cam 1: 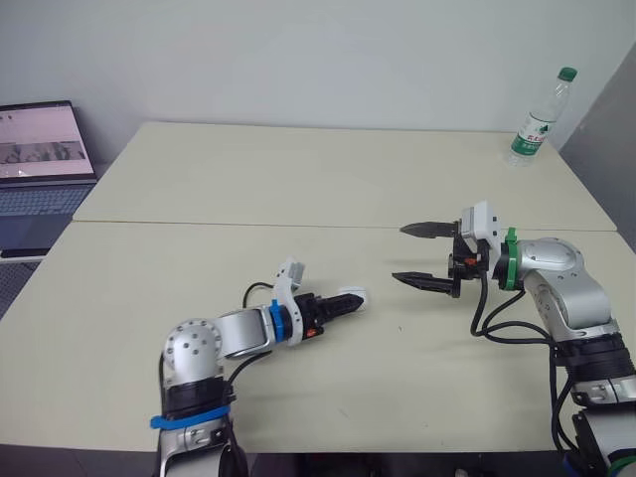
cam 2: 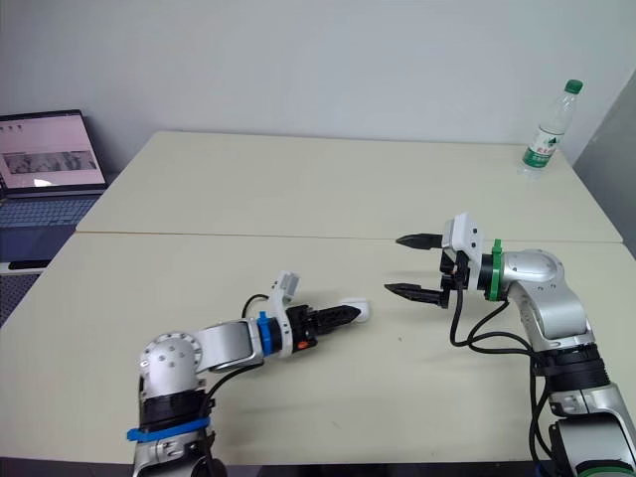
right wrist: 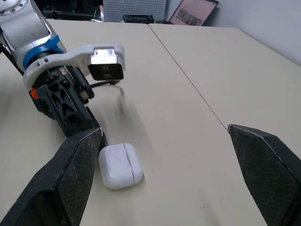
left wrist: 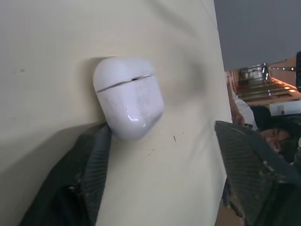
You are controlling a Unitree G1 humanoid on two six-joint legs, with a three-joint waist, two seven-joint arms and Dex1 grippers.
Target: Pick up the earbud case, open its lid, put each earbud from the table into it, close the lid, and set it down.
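The white earbud case lies on the cream table with its lid shut, in front of me at the middle. My left gripper is low on the table just left of the case. In the left wrist view its fingers are spread wide, and the case rests against the tip of one finger, not between the two. My right gripper hovers open to the right of the case, pointing toward it, with nothing between its fingers. The right wrist view shows the case beside the left gripper's black finger.
An open laptop stands off the table's far left side. A clear water bottle with a green cap stands at the far right corner. A seam runs across the table behind both grippers.
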